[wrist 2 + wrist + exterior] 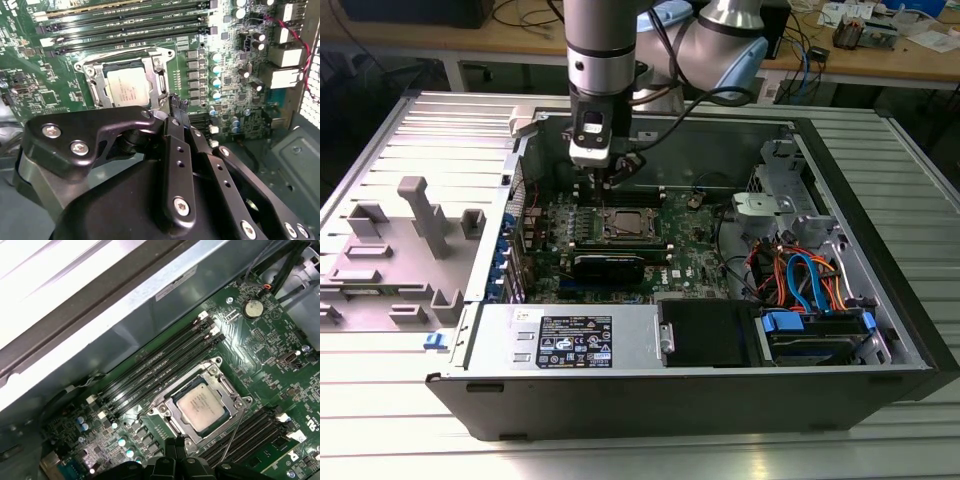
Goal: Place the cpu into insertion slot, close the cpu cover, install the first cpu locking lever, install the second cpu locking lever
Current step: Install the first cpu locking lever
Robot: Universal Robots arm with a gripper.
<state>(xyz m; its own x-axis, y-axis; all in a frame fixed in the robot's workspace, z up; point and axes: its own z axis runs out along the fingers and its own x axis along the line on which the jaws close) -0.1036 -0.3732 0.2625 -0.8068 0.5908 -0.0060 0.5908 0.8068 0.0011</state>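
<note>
The cpu (202,407) lies flat in the insertion slot (195,384), silver top up. The cpu cover (98,90) appears folded down around it, the chip showing through its square opening. So the first two steps look done and the work is at the locking levers. One thin wire lever (235,432) runs along a side of the socket and seems to stand clear of its catch, though I cannot tell for sure. The gripper (177,102) hovers just beside a corner of the socket, its fingers pressed together at the tips with nothing visibly between them. Lever work here calls for fine tip placement, since the wire is slim and the memory slots (160,365) crowd both flanks. The green motherboard (260,345) lies flat in the open computer case (860,170), with the black graphics card (608,265) near the socket and bundled cables (800,275) toward the exterior view's right. The case rests on a slatted metal table (920,160). Grey fixture blocks (420,215) stand at the exterior view's left, and a wooden bench (880,60) runs behind.
</note>
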